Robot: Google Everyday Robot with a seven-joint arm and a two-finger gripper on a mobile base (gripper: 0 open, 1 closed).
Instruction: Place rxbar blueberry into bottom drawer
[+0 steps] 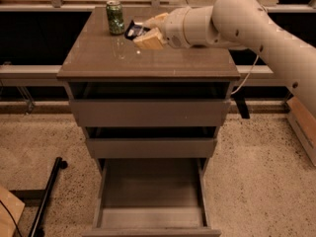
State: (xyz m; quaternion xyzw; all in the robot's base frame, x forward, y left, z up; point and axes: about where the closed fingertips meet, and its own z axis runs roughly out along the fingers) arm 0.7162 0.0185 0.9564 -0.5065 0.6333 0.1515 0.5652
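Presently the beige gripper [144, 30] hovers above the brown table's [148, 63] front middle, jaws pinching the flat navy-wrapped rxbar blueberry [131, 29]; a thin hold may drop it short of the grey bottom drawer [152, 197].

The cream two-finger gripper [144, 29] hangs high over the front half of the brown cabinet top [148, 60], clamped on the flat dark navy-blue rxbar blueberry [132, 30]. Its tan fingers [149, 38] cover much of the wrapper; only one end pokes out, and the print is too small to read. Down low, the deep grey-brown bottom drawer [150, 191] runs off the lower edge, its front face mostly cut away. The pale robot arm [266, 28] exits at the right edge, its base out of sight.
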